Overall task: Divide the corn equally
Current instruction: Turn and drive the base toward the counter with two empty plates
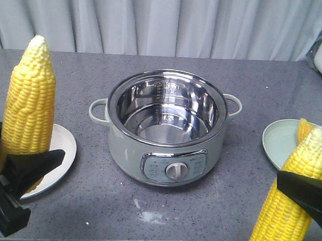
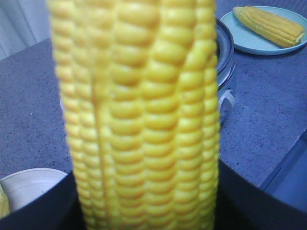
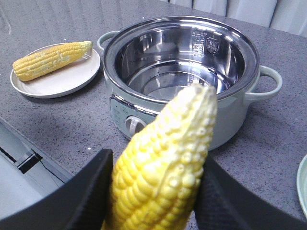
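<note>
Four corn cobs show. My left gripper (image 1: 23, 146) is shut on one cob (image 1: 28, 93), holding it upright above the white plate (image 1: 63, 148); up close this cob (image 2: 139, 120) fills the left wrist view. A second cob (image 3: 50, 60) lies on that plate. At the front right my right gripper (image 1: 303, 169) is shut on another cob (image 1: 290, 211), tilted tip-up near the pale green plate (image 1: 280, 139). In the right wrist view that cob (image 3: 163, 158) sits between the black fingers (image 3: 91, 187). The fourth cob (image 2: 271, 25) rests on the green plate.
An empty electric cooking pot (image 1: 166, 126) with a steel bowl, side handles and a front dial stands mid-table between the two plates. The grey table's front edge runs just below both grippers. A curtain hangs behind.
</note>
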`<state>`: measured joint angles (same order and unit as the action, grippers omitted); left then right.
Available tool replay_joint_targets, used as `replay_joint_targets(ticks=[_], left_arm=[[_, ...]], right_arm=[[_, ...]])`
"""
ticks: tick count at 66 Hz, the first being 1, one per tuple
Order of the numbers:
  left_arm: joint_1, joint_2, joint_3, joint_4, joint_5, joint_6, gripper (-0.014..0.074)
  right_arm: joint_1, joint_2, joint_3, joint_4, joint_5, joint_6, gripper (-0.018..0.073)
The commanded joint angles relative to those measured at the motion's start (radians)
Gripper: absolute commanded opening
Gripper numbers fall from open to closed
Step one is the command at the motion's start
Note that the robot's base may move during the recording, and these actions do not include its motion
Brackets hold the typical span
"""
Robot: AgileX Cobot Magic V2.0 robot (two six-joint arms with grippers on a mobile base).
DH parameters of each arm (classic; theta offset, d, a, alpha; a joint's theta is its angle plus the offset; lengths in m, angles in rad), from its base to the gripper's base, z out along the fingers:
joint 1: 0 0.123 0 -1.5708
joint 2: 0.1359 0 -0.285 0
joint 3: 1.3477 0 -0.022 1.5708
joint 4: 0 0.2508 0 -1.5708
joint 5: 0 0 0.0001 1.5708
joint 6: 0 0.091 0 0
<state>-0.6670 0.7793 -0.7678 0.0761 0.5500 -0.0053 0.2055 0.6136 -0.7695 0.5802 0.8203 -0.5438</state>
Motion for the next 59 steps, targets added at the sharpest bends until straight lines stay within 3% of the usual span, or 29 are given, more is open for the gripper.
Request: replay_joint_targets(ticks=[1,59], left_arm=[[-0.001,-0.006,-0.027,-0.006,-0.078,-0.006,0.0368],[-0.001,-0.006,-0.027,-0.006,-0.078,-0.006,0.0368]], right_arm=[[-0.003,0.002,-0.027,0.031,-0.058,-0.007,0.0233],[-0.003,0.002,-0.027,0.031,-0.059,-0.007,0.0233]])
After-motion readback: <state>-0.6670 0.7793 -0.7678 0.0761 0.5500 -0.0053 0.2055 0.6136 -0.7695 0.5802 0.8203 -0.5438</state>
